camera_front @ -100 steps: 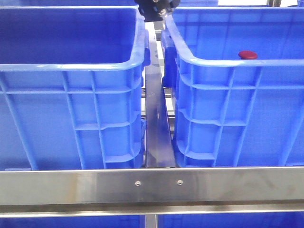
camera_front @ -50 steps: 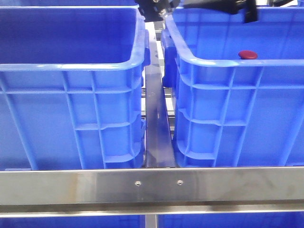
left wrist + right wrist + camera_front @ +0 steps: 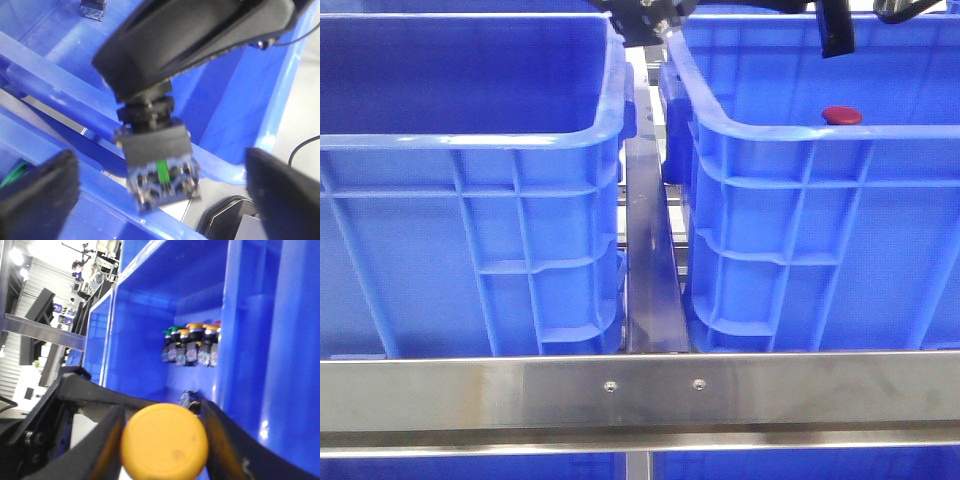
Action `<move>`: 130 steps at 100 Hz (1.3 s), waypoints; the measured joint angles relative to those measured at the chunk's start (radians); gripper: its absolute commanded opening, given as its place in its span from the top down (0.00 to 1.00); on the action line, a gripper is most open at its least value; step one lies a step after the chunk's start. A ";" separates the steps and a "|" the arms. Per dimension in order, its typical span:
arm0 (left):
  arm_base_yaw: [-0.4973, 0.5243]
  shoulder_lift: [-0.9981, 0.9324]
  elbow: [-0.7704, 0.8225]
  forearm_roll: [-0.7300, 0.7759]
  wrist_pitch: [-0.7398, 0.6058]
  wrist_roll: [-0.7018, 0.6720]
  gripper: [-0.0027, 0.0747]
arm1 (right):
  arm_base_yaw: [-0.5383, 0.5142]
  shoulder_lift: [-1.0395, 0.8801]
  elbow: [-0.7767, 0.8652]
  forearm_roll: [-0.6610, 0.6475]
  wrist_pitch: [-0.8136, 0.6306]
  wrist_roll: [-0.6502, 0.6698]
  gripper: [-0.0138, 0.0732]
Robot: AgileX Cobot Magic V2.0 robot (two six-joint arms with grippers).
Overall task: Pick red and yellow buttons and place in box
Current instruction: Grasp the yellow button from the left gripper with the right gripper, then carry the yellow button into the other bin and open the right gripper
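My right gripper (image 3: 163, 440) is shut on a yellow button (image 3: 165, 441), whose round cap fills the gap between the fingers. In the left wrist view the same button shows from behind as a black switch block with a green strip (image 3: 160, 172), hanging from the right gripper above a blue rim. My left gripper (image 3: 161, 194) is wide open and empty, with one finger (image 3: 40, 190) on each side of that block. In the front view a red button (image 3: 841, 115) peeks over the rim of the right blue box (image 3: 790, 135).
A second blue crate (image 3: 470, 140) stands on the left, with a metal rail (image 3: 650, 260) between the two. A steel bar (image 3: 640, 390) crosses the front. Several buttons (image 3: 192, 345) stand in a row inside a crate. Black arm parts (image 3: 835, 30) hang over the right box.
A black arm has come into the front view at the top right, over the right box. The red button and both crates have not moved.
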 measured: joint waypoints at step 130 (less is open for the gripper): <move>0.000 0.000 0.000 0.000 0.007 0.001 0.10 | -0.261 0.235 -0.133 0.037 -0.692 -0.917 0.59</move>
